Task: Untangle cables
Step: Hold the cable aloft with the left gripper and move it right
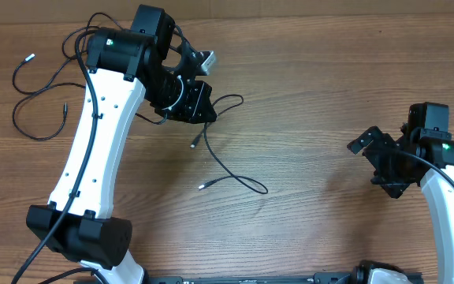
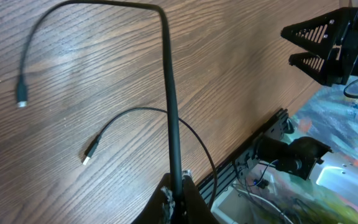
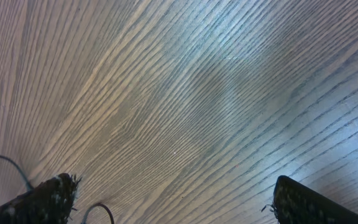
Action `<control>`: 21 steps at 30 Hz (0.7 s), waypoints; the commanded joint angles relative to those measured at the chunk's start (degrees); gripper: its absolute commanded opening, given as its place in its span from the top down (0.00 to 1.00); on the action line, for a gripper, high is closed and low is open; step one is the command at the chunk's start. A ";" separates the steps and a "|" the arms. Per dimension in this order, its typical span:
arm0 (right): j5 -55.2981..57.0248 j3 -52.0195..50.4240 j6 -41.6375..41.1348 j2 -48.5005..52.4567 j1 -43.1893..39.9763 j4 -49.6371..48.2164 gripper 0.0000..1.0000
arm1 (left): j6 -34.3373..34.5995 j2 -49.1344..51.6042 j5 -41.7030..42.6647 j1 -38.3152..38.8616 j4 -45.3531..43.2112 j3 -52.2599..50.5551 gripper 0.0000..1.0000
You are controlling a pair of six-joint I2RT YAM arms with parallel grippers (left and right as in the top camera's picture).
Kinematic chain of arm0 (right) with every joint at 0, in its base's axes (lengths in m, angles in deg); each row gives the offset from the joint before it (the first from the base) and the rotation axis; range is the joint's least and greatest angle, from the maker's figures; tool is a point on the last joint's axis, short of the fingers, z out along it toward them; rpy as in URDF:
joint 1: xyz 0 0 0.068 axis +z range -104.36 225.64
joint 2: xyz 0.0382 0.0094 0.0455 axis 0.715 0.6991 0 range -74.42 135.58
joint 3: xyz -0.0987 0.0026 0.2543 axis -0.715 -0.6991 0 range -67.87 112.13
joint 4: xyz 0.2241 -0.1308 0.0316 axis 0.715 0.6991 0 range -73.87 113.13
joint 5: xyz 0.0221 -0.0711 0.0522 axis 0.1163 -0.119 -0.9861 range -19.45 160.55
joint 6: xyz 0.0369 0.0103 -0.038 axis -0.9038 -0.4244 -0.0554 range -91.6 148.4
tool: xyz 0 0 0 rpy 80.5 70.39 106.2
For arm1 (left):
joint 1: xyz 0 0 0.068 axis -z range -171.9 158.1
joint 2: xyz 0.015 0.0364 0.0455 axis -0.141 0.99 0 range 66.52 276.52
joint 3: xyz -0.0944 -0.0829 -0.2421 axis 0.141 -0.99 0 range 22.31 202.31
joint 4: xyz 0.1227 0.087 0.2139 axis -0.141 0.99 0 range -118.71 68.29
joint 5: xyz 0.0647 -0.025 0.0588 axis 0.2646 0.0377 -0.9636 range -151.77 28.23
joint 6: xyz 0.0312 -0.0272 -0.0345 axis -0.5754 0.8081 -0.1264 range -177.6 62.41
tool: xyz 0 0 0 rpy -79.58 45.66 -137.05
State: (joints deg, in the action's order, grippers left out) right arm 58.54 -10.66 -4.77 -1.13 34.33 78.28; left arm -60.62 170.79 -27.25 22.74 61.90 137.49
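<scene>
Left gripper [image 1: 194,101] is clamped on a cable [image 2: 168,93]; the cord runs straight out from the jaws, then hooks off to its plug [image 2: 21,98]; a second cable [image 2: 132,111] loops underneath, perhaps crossing it; a third cable [image 1: 30,57] lies far left; right gripper [image 1: 378,158] hangs wide open, well apart; left arm nearer

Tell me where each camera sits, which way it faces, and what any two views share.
Overhead: fixed above the table, looking straight down; both arms show, left end effector over the cables, right end effector open.
Left wrist: on the left arm, looking past its closed fingers, which pinch a cable, across the table.
Right wrist: on the right arm, facing the wood close up; its spread fingertips sit in the lower corners.
Shared: overhead and left wrist both show the right end effector and two cable plugs.
</scene>
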 commanded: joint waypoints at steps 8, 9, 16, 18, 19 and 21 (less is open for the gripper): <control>0.42 1.31 0.24 -0.33 -0.17 -0.31 0.00 | 9.03 0.24 -2.56 -4.07 -0.04 0.48 0.96; 0.42 1.31 0.24 -0.33 -0.17 -0.31 0.00 | 10.51 0.24 -2.56 -4.55 0.04 0.48 0.96; 0.42 1.31 0.24 -0.33 -0.17 -0.31 0.00 | 20.28 0.24 -2.51 -6.36 1.68 0.48 0.95; 0.42 1.31 0.24 -0.33 -0.17 -0.31 0.00 | 20.28 0.24 -2.51 -6.34 2.47 0.48 0.96; 0.42 1.31 0.24 -0.33 -0.17 -0.31 0.00 | 20.22 0.24 -2.51 -6.32 2.78 0.48 0.96; 0.42 1.31 0.24 -0.33 -0.17 -0.31 0.00 | 20.20 0.24 -2.54 -6.32 3.43 0.48 0.96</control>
State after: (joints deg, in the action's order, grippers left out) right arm 58.54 -10.66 -4.79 -1.13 34.33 78.26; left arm -42.83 170.79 -29.66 16.33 64.63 137.49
